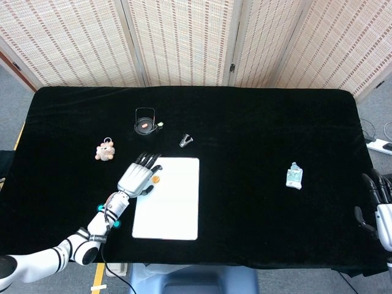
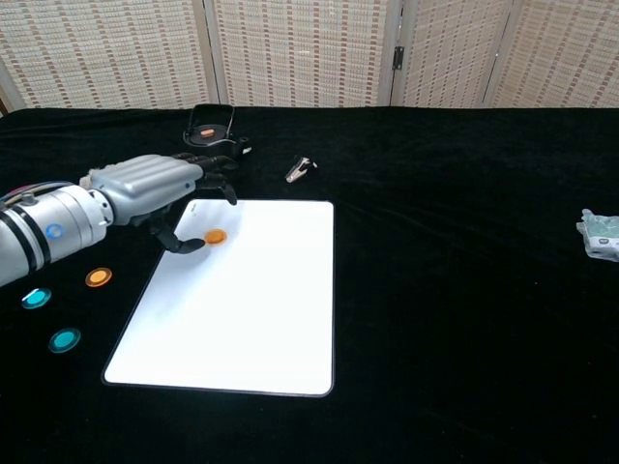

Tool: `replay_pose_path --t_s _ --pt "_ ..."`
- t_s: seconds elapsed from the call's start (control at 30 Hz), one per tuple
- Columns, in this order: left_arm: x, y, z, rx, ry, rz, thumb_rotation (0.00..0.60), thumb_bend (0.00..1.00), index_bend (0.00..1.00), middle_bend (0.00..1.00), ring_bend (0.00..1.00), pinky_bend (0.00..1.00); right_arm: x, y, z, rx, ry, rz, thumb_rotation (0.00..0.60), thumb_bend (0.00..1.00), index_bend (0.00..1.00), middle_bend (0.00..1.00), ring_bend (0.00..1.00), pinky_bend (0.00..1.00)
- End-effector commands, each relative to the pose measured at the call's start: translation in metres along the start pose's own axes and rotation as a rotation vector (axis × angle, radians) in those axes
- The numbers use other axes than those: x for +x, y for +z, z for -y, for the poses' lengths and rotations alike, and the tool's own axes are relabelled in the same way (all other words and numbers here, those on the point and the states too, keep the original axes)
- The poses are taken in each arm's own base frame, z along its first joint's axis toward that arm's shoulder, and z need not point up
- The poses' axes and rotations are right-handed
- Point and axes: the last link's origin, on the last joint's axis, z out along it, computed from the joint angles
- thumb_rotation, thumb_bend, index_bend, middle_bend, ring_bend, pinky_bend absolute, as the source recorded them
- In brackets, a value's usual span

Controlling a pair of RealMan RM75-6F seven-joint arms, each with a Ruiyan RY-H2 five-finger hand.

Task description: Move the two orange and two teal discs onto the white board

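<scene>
One orange disc (image 2: 215, 236) (image 1: 156, 179) lies on the white board (image 2: 251, 309) (image 1: 174, 202) near its far left corner. My left hand (image 2: 160, 191) (image 1: 137, 176) hovers over that corner with fingers spread, and its thumb tip is just beside the disc, holding nothing. On the black cloth left of the board lie the second orange disc (image 2: 98, 277) and two teal discs (image 2: 36, 298) (image 2: 65, 339). In the head view my forearm covers the orange one; both teal discs show. My right hand (image 1: 381, 205) hovers at the table's far right edge, fingers apart and empty.
A small black teapot (image 2: 210, 138) (image 1: 145, 122) stands behind the board's left corner. A metal clip (image 2: 301, 169) (image 1: 185, 141) lies behind the board. A plush keychain (image 1: 105, 150) is at the left, and a pale green packet (image 1: 294, 176) (image 2: 602, 234) at the right.
</scene>
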Motion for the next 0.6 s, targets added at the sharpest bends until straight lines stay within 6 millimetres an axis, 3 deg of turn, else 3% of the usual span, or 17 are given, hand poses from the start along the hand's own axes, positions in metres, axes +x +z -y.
replay_pose_path --t_s 0.03,0.33,0.6 --pt "0.004 -0.016 0.010 0.009 0.012 -0.019 0.600 0.38 0.38 0.00 0.00 0.00 0.000 0.000 0.001 0.004 0.000 0.000 0.600 0.51 0.00 0.00 0.05 0.00" --pt "0.000 -0.072 0.039 0.038 0.018 0.006 0.600 0.39 0.42 0.00 0.00 0.00 -0.003 0.002 0.005 0.024 0.002 0.008 0.600 0.51 0.00 0.00 0.05 0.00" --pt "-0.015 -0.103 0.049 0.069 0.012 0.038 0.600 0.39 0.42 0.00 0.00 0.00 -0.004 0.007 0.011 0.047 0.002 0.013 0.600 0.51 0.00 0.00 0.05 0.00"
